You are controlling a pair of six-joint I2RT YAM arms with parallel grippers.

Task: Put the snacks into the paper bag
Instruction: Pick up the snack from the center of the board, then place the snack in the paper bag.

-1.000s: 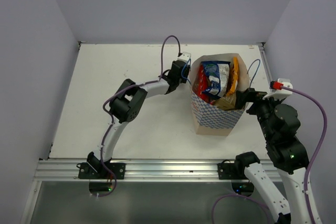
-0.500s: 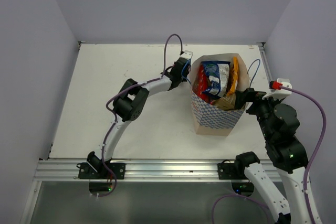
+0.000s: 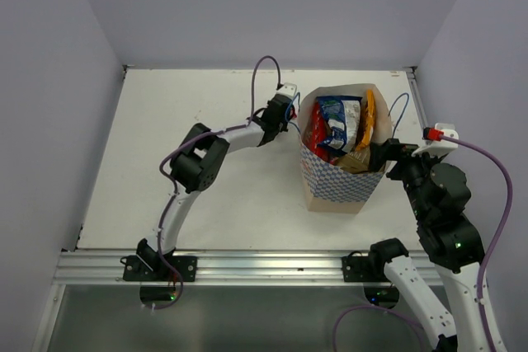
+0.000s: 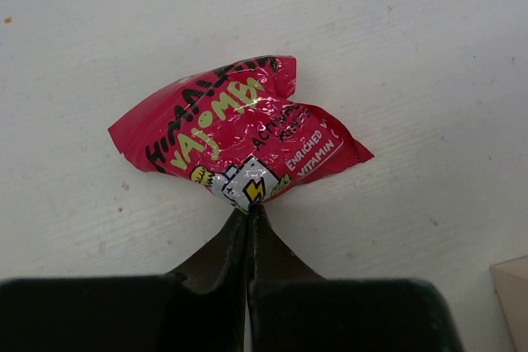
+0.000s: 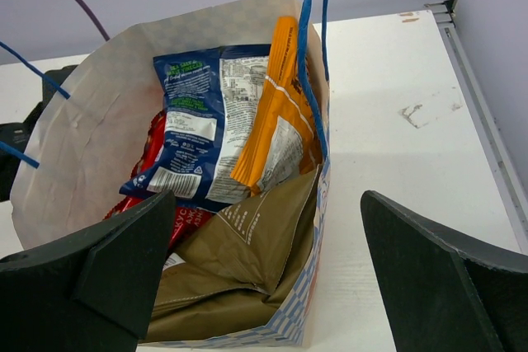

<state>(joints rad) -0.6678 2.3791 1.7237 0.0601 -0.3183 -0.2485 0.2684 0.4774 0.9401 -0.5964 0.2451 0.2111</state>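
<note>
Left wrist view alone gives us pink-red packet [image 4: 235, 133]: crumpled on white table [image 4: 412, 55], outside bag, left gripper [image 4: 248, 213] pinched tight on its near edge. Top view: that packet hidden from us under the wrist; there the gripper sits just left of paper bag [image 3: 338, 183].

Right wrist view opens up bag interior for us: dark blue packet [image 5: 206, 121], orange packet [image 5: 276, 113], brown packet [image 5: 239, 261], and red packet [image 5: 153, 154] mostly covered. Right gripper [image 5: 266, 199] spread wide, holding nothing, at bag's side. Bag base cut off in this view.
</note>
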